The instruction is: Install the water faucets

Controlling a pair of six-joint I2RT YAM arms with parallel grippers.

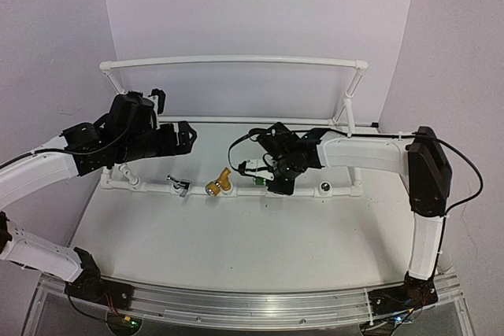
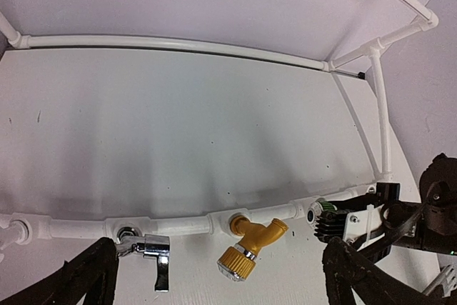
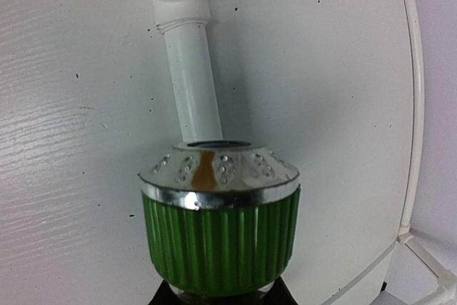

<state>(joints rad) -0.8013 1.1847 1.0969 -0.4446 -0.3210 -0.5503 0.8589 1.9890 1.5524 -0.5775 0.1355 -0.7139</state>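
The silver faucet and the brass-yellow faucet sit in sockets of the white pipe frame's front rail. Both also show in the left wrist view, silver and yellow. My right gripper is shut on the green faucet at the rail, right of the yellow one. The faucet's ribbed green knob with its silver cap fills the right wrist view, and its threaded end is hidden. My left gripper is open and empty, raised above the rail's left part, with its fingers apart.
An open metal-lined socket sits on the rail right of my right gripper. The frame's back rail and right upright stand behind. White walls close in the table on three sides.
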